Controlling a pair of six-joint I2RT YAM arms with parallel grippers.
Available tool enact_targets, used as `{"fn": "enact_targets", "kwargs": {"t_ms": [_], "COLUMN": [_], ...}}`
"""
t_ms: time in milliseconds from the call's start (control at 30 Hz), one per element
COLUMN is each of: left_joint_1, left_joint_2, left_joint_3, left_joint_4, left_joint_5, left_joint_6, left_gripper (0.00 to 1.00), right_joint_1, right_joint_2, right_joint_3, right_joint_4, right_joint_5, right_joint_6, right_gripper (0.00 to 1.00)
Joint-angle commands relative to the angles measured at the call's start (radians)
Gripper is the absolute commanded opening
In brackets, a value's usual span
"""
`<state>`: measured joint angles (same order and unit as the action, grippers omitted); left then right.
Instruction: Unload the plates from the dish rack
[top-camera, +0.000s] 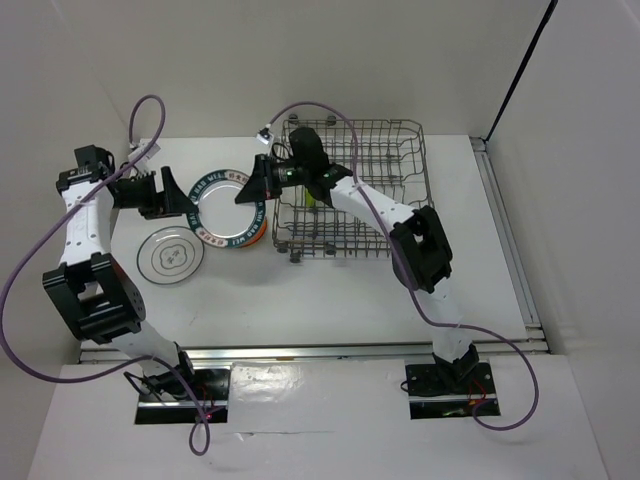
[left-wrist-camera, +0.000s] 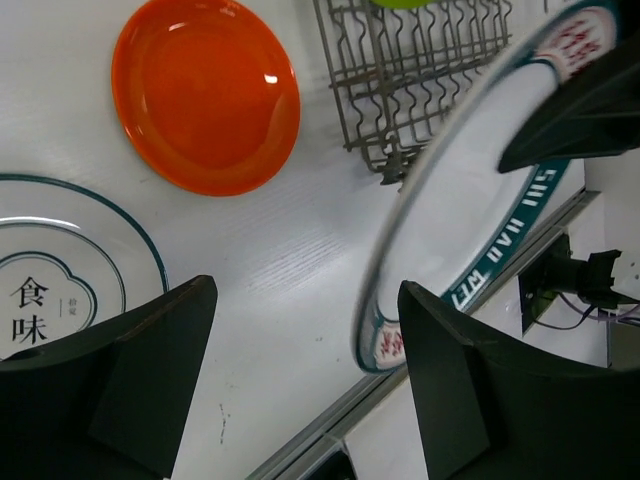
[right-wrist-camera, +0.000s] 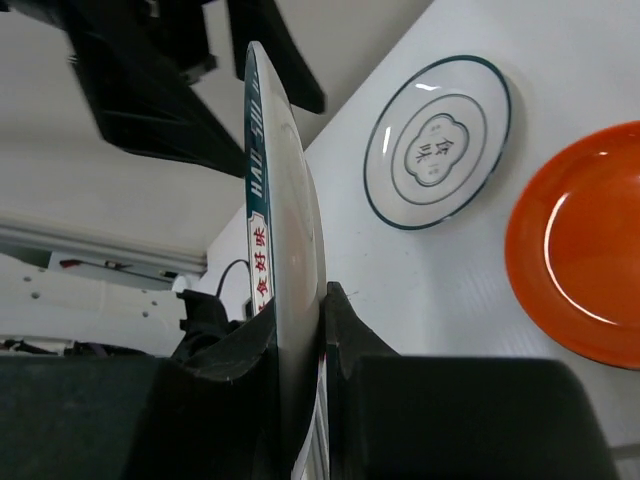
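The ringed plate is held by the right gripper — fingers pinched on its rim — just left of the rack, over the orange plate. The left gripper is spread wide at the opposite rim. A white plate lies on the table — a green plate is in the rack.

The lettered plate is white, its ring teal with white letters and red-on-white patches. The orange plate is plain. Another white plate carries thin teal rings and black characters. The dish rack is grey; my fingers are black.
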<state>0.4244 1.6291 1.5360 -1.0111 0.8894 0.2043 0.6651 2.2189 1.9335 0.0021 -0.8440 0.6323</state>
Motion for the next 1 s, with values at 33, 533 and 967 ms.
{"fn": "enact_targets", "kwargs": {"t_ms": [33,533,967], "left_joint_1": [-0.013,-0.023,0.293], "left_joint_2": [-0.008,0.031,0.091], "left_joint_3": [-0.049,0.0,-0.019], "left_joint_4": [0.042,-0.124,-0.037], "left_joint_5": [-0.04,0.072,-0.13], "left_joint_6": [0.003,0.07,-0.02], "left_gripper": [0.86,0.0,0.0], "right_joint_1": [0.033,0.062,0.014], "right_joint_2": [-0.015,0.027,-0.125], "right_joint_3": [0.009,0.074,0.099], "right_joint_4": [0.144,0.012,-0.235], "right_joint_5": [-0.083,-0.02,0.351], "right_joint_6": [0.064,0.007,-0.164], "right_gripper": [0.0,0.04,0.8]}}
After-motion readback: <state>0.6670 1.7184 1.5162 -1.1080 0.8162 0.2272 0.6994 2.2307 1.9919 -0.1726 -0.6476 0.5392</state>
